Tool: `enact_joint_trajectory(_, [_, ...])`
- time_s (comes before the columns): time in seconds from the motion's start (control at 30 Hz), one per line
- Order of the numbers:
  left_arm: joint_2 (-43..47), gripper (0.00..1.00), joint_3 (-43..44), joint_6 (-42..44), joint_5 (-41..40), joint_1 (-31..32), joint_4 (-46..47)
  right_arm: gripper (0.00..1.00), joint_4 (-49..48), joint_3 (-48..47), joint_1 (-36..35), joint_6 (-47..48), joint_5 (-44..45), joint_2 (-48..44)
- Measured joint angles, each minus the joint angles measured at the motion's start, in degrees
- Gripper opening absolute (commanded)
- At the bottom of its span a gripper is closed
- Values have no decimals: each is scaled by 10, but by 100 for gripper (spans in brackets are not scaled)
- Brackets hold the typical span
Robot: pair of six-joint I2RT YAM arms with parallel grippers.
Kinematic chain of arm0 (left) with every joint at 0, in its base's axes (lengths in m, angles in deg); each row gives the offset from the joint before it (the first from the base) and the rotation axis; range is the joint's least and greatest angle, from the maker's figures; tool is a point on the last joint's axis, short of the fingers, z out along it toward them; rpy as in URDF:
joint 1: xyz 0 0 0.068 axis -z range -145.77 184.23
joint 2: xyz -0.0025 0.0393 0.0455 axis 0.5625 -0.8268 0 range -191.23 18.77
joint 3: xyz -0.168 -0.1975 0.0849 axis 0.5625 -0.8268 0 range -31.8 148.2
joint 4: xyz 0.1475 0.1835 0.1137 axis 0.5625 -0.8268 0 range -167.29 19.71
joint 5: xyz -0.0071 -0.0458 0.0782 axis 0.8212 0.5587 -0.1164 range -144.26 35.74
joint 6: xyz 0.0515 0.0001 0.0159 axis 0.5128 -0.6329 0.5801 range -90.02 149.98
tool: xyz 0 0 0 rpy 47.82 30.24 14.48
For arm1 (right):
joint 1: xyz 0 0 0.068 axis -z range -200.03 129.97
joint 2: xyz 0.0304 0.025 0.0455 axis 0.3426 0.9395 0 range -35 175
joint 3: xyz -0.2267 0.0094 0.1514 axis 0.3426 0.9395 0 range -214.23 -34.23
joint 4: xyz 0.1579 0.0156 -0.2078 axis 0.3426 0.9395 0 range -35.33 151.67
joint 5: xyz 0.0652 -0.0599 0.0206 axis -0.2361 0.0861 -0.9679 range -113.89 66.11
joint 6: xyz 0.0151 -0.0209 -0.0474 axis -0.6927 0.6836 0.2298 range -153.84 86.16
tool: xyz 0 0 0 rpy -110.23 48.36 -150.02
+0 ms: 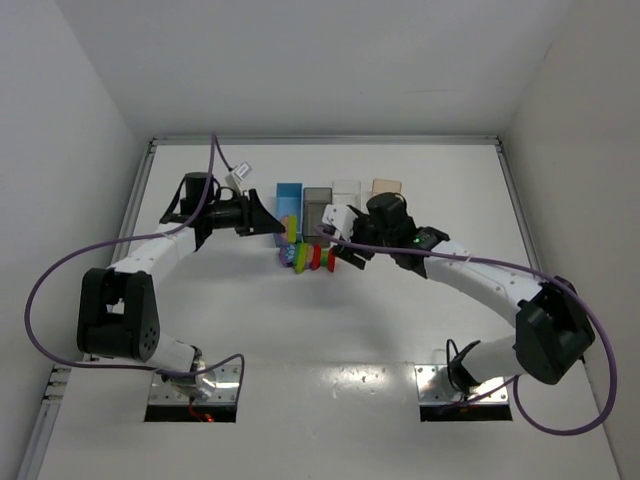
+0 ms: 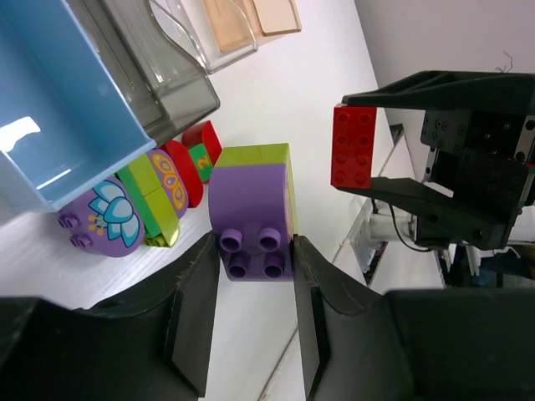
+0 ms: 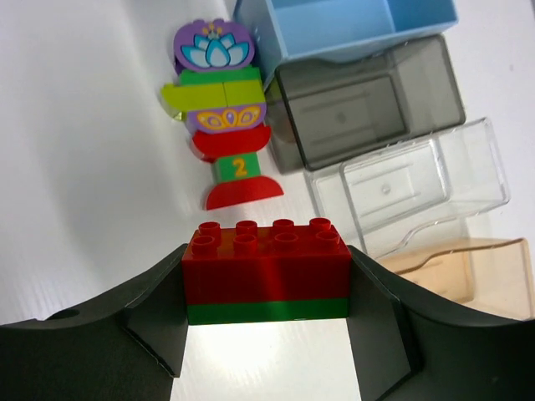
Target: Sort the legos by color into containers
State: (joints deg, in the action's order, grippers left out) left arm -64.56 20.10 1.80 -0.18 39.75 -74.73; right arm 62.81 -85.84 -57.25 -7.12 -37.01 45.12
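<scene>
At the bottom of the left wrist view, the left gripper [image 2: 255, 251] is pinching a purple brick [image 2: 249, 205] with a lime piece [image 2: 259, 154] stuck to it. Low in the right wrist view, the right gripper [image 3: 267, 280] is clamping a red brick [image 3: 266, 259] over a green layer [image 3: 267, 309]. Both loads look two-coloured, so I'd be splitting them before any drop. Beyond, upper left, the stack [image 3: 221, 125] is lying beside the blue bin [image 3: 359, 52]; the grey bin [image 3: 451, 92], clear bin [image 3: 493, 167] and orange bin [image 3: 468, 267] are running down the right edge, so release low over the rim.
</scene>
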Motion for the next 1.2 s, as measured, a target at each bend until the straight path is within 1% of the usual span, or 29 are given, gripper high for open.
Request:
enact_joint_trajectory(0.13, [0, 0, 2, -2, -21, 0, 3, 1, 19, 5, 14, -8, -9, -6])
enact_joint_trajectory(0.17, [1, 0, 3, 0, -29, 2, 2, 3, 29, 5, 18, -10, -15, -7])
enact_joint_trajectory(0.33, [26, 0, 4, 36, -73, 21, -21, 7, 106, 5, 30, -35, -49, -5])
enact_joint_trajectory(0.4, [41, 0, 4, 48, -83, 29, -28, 7, 139, 6, 31, -48, -60, 5])
enact_joint_trajectory(0.53, [61, 0, 4, 68, -97, 36, -38, 15, 164, 25, 33, -72, -66, 20])
enact_joint_trajectory(0.6, [67, 0, 4, 74, -103, 36, -43, 20, 169, 37, 33, -79, -61, 26])
enact_joint_trajectory(0.63, [71, 0, 4, 77, -106, 36, -46, 28, 170, 42, 33, -83, -55, 32])
enact_joint_trajectory(0.67, [75, 0, 4, 80, -108, 36, -49, 28, 170, 43, 33, -84, -53, 35])
enact_joint_trajectory(0.7, [79, 0, 4, 83, -110, 36, -50, 35, 171, 44, 33, -86, -48, 42])
enact_joint_trajectory(0.83, [89, 0, 4, 90, -115, 36, -54, 49, 172, 45, 33, -90, -31, 69])
enact_joint_trajectory(0.9, [90, 0, 4, 95, -117, 36, -54, 59, 174, 46, 33, -92, -25, 82])
enact_joint_trajectory(1.0, [90, 0, 1, 98, -121, 36, -55, 68, 177, 49, 33, -97, -19, 90])
enact_joint_trajectory(1.07, [92, 0, -5, 99, -122, 36, -55, 71, 179, 51, 33, -102, -19, 90])
enact_joint_trajectory(1.13, [97, 0, -11, 101, -124, 36, -58, 80, 179, 53, 33, -105, -19, 90])
enact_joint_trajectory(1.17, [99, 0, -15, 102, -125, 36, -58, 82, 180, 54, 33, -107, -19, 90])
enact_joint_trajectory(1.2, [103, 0, -18, 102, -125, 36, -59, 82, 181, 54, 33, -108, -19, 89])
